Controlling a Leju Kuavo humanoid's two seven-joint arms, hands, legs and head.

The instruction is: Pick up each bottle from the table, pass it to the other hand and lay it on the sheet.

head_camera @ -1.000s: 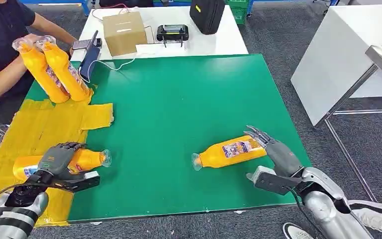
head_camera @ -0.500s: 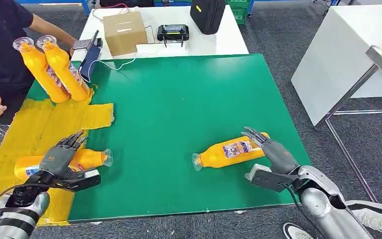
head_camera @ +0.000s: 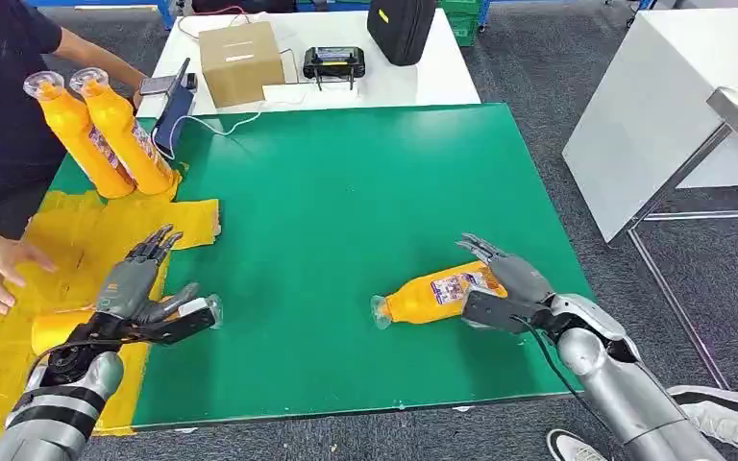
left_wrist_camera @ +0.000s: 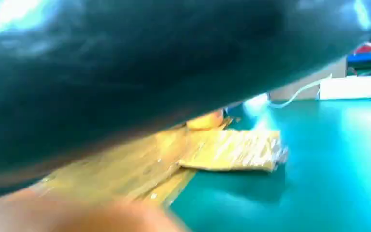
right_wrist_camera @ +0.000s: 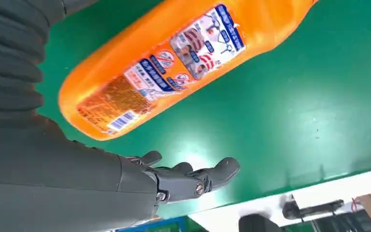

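An orange bottle (head_camera: 428, 296) lies on the green mat (head_camera: 346, 192) at the front right, cap toward the left. My right hand (head_camera: 500, 279) hovers over its base, open. In the right wrist view its fingers (right_wrist_camera: 193, 180) stretch past the bottle (right_wrist_camera: 174, 63) without closing on it. Another orange bottle (head_camera: 58, 329) lies on the yellow sheet (head_camera: 67, 250) at the front left. Above it my left hand (head_camera: 139, 283) is raised with its fingers spread, holding nothing. Two more orange bottles (head_camera: 106, 134) stand upright at the sheet's far end.
A person sits at the far left, one hand (head_camera: 0, 267) reaching over the yellow sheet. Behind the mat a white table carries a cardboard box (head_camera: 240, 60), a black device (head_camera: 333, 62) and a black case (head_camera: 399, 29). A white bench (head_camera: 653, 106) stands to the right.
My left hand has lifted away from the bottle on the sheet. My right hand slid left over the other bottle's base. The person's hand reached out over the sheet.
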